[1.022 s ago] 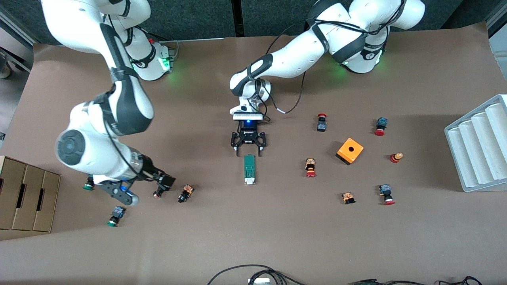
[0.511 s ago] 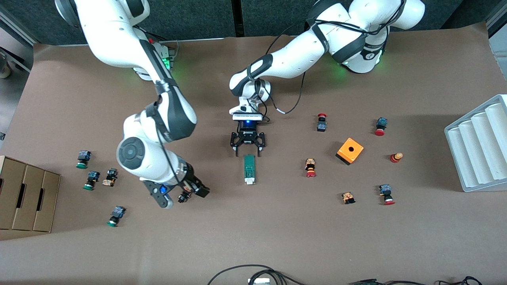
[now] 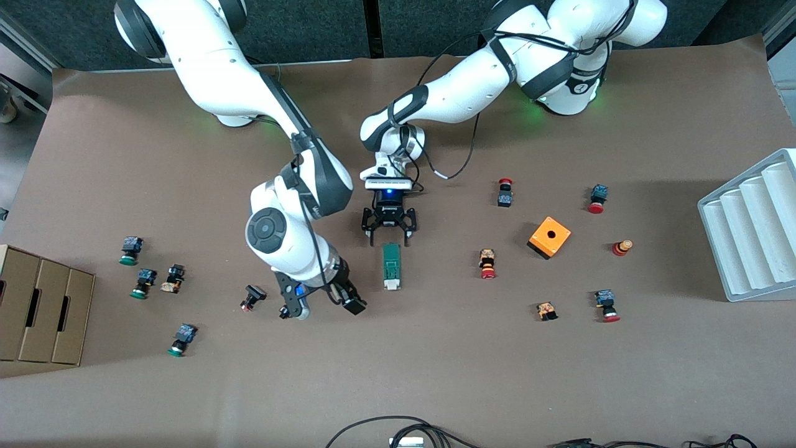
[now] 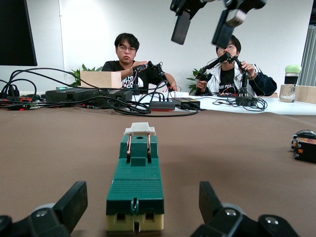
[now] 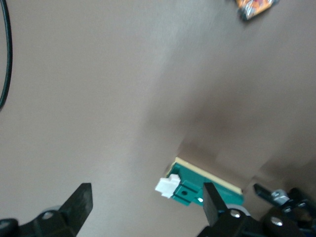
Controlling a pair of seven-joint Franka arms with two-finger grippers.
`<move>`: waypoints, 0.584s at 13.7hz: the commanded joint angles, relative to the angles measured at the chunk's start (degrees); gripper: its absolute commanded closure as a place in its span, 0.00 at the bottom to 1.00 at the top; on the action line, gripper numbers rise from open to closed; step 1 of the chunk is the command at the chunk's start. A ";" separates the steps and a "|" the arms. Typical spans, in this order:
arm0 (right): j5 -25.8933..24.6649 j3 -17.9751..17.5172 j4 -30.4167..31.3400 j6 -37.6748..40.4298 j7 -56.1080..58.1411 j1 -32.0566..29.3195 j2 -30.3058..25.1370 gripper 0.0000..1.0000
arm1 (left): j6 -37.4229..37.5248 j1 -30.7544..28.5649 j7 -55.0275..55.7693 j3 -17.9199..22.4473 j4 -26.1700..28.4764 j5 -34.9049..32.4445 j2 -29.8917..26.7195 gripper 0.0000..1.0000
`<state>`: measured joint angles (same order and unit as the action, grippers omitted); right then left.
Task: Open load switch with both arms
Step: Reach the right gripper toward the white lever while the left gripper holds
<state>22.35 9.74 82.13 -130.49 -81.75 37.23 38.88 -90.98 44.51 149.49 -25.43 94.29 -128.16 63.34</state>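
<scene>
The load switch (image 3: 391,266) lies flat mid-table, a narrow dark-green block whose white end points toward the front camera. My left gripper (image 3: 390,239) sits low at the switch's other end, open, its fingers (image 4: 74,200) standing apart on either side of the load switch (image 4: 137,185) without touching it. My right gripper (image 3: 323,306) hangs open over the table beside the white end, toward the right arm's end. In the right wrist view the load switch (image 5: 197,187) shows next to one finger (image 5: 210,197), with nothing between the fingers. The right gripper (image 4: 205,24) also shows above the switch in the left wrist view.
An orange cube box (image 3: 549,236) and several small push buttons (image 3: 488,264) lie toward the left arm's end, by a white ridged tray (image 3: 749,230). More buttons (image 3: 252,297) and cardboard boxes (image 3: 43,305) lie toward the right arm's end.
The right arm has swung from the buttons at its end of the table toward the load switch, gripper still open. The left gripper and the switch have not moved.
</scene>
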 commanded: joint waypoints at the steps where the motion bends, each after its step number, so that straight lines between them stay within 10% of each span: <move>1: 1.91 -0.86 -2.85 -1.78 -3.58 -0.22 2.69 0.01 | -1.13 0.05 0.02 0.65 -2.53 -0.86 4.25 0.09; 8: 2.00 -3.76 -3.21 -5.21 -12.72 0.74 5.94 0.01 | -1.13 0.14 3.00 0.56 -3.50 -0.77 4.95 0.38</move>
<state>22.64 5.92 81.21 -134.42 -92.51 37.50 42.64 -90.97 44.50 149.97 -25.43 94.25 -128.11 63.37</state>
